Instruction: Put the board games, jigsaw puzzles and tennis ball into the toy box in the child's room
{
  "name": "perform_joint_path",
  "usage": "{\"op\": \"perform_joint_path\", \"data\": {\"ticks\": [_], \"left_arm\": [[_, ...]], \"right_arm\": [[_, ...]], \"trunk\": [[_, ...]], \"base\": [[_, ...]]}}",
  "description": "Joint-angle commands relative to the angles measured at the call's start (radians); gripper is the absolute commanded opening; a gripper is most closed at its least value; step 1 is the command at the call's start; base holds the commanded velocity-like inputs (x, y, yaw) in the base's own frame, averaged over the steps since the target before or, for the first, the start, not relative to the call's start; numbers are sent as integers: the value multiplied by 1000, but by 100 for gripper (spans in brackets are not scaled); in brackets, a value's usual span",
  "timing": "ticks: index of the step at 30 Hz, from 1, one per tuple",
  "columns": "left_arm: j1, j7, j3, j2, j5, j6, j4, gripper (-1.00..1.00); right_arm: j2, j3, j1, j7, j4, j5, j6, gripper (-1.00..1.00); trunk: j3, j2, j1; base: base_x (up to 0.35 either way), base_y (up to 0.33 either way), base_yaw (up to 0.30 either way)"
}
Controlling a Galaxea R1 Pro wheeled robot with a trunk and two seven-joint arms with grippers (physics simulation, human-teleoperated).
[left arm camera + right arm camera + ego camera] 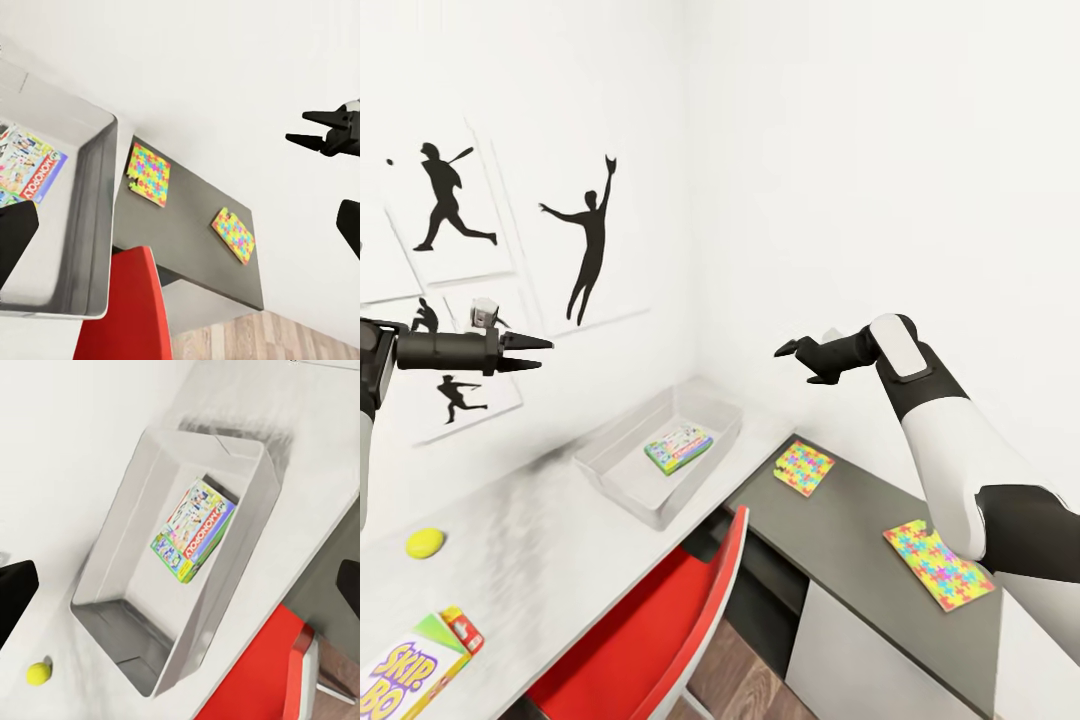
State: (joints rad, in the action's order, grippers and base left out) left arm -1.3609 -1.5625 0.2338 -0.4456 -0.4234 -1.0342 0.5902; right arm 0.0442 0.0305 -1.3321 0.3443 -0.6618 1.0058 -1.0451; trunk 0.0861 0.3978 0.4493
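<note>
One board game, the pale green Monopoly box [194, 531], is already lying flat inside the toy box [622, 440], which is sitting on the light desk top of the table [550, 560] near the wall corner. Both arms are hanging in the air above the table with nothing in them: the left gripper [532, 354] is showing its jaws slightly apart, and the right gripper [796, 362] is likewise standing open, its two fingers spread. The tennis ball [425, 542] is resting on the desk top well apart from the toy box, the SKIP-BO box [415, 670] is lying at the near edge of the desk, partly cut off by the picture, and the two jigsaw puzzles [803, 467] are lying flat on the lower dark side unit, one near the toy box and one [937, 563] close under the right forearm. The likely troubles are these: the ball is probably going to roll away if a finger nudges it before closing, and the thin puzzle mats are offering little edge to pinch, so a grip may slide off or bend them. A red chair [660, 620] is standing pushed in against the table between the robot and the toy box, and it may be crowding any low reach from this side.
</note>
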Motion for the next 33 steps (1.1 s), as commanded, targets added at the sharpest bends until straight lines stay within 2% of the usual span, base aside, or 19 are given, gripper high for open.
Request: {"op": "perform_joint_path", "data": {"ticks": [1, 23, 28, 33], "left_arm": [[-1, -8, 4, 1, -11, -10, 0, 100], [-1, -8, 2, 1, -11, -10, 0, 100], [-1, -8, 2, 1, -11, -10, 0, 100], [-1, -8, 2, 1, -11, -10, 1, 100]], "right_arm": [[1, 3, -1, 9, -1, 11, -1, 100], [-4, 5, -1, 10, -1, 10, -1, 100], [-5, 5, -1, 9, -1, 10, -1, 100], [-6, 5, -1, 9, -1, 10, -1, 100]], "trunk": [[1, 2, 1], [-33, 2, 1], [-34, 2, 1], [-35, 2, 1]], "base": [[0, -2, 69], [0, 0, 95], [0, 0, 8], [-21, 4, -167]]}}
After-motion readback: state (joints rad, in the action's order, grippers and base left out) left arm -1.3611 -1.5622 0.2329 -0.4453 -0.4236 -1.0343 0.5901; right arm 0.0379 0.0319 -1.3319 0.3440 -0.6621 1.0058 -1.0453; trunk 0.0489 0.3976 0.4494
